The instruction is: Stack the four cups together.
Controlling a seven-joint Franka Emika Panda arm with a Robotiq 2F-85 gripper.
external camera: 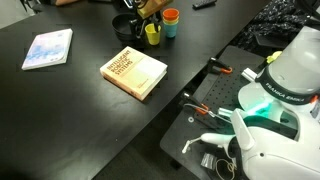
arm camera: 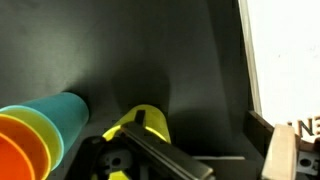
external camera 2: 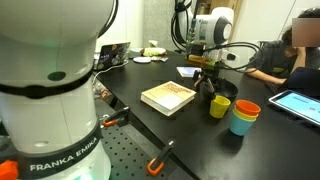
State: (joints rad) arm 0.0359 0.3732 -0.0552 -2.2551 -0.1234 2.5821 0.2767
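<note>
Cups sit far across the black table (external camera: 70, 110) from the robot base (external camera 2: 55, 110), whose white side says FRANKA EMIKA. Next comes a tan book (external camera 2: 168, 96). Its cover has words, but they are too small to read. Past the book stands one yellow cup (external camera 2: 219, 105), alone. Just beside it is a stack (external camera 2: 245, 118): a blue cup with a yellow one and an orange one inside. The claw (external camera 2: 210, 85) hangs right over the lone yellow cup. In the wrist view a dark finger (arm camera: 150, 150) crosses that cup, and the claw is spread. A black bowl (external camera: 123, 24) sits near the cups.
</note>
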